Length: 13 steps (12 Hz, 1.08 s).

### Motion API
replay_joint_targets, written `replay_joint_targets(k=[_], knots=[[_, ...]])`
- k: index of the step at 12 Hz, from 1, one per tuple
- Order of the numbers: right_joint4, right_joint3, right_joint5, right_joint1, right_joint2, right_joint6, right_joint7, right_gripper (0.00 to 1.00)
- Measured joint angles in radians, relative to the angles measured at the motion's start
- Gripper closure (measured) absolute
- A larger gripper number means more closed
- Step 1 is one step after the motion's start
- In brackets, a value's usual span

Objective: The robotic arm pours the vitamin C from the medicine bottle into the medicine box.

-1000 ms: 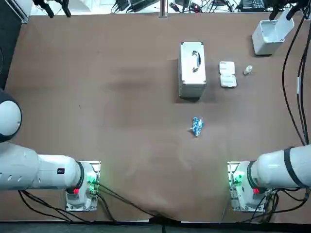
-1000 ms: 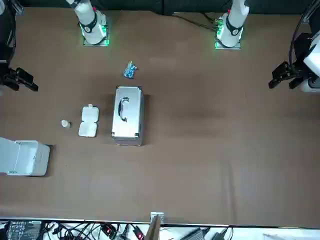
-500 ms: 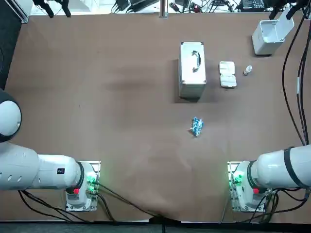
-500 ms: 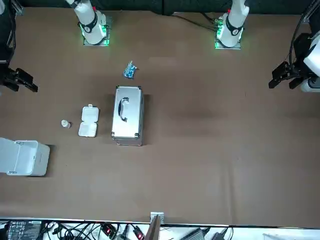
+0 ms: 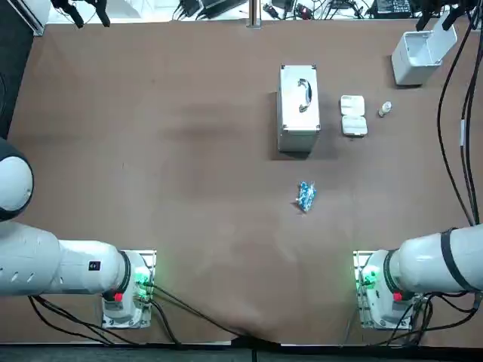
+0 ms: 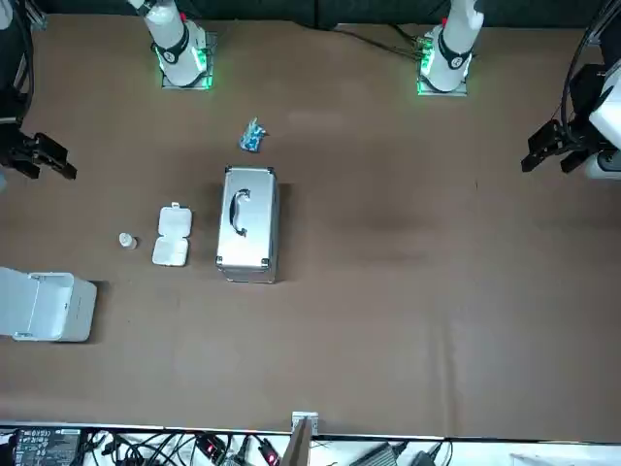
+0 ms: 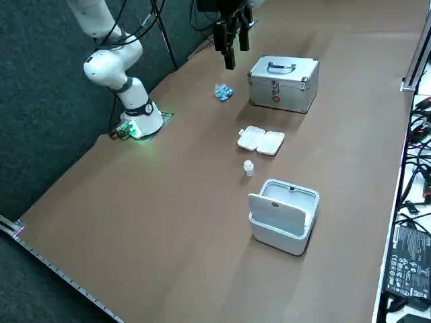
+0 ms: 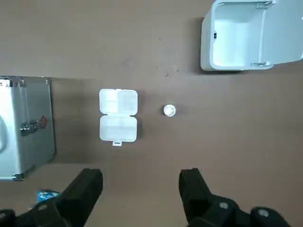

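Observation:
A small white medicine bottle (image 5: pixel 386 109) stands upright on the brown table, just beside the white medicine box (image 5: pixel 352 115), which lies open with its compartments showing (image 8: pixel 118 116). In the wrist view the bottle (image 8: pixel 169 110) is seen from above. My right gripper (image 8: pixel 140 189) hangs high over the table, well clear of both, open with nothing between its fingers. In the front view it shows at the left edge (image 6: pixel 44 157), and in the right side view near the top (image 7: pixel 231 42).
A silver metal case (image 5: pixel 298 109) with a handle lies on the other side of the medicine box. A white bin (image 5: pixel 419 54) with its lid up stands at the far right corner. A blue packet (image 5: pixel 305 196) lies nearer the arm bases.
My right gripper has shifted only slightly. The bottle, medicine box and other objects have not moved.

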State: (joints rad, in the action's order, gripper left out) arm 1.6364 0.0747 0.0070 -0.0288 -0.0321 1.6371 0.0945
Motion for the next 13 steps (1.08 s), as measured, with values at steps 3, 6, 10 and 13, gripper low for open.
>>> replay_joint_targets(k=[3,6,10,13], knots=[[0.001,0.004,0.082,-0.007,-0.001,0.011,0.009,0.00],[0.032,0.007,0.116,-0.023,-0.005,0.066,0.098,0.00],[0.103,0.011,0.154,-0.093,-0.019,0.167,0.338,0.00],[0.149,0.013,0.170,-0.124,-0.020,0.240,0.501,0.00]])
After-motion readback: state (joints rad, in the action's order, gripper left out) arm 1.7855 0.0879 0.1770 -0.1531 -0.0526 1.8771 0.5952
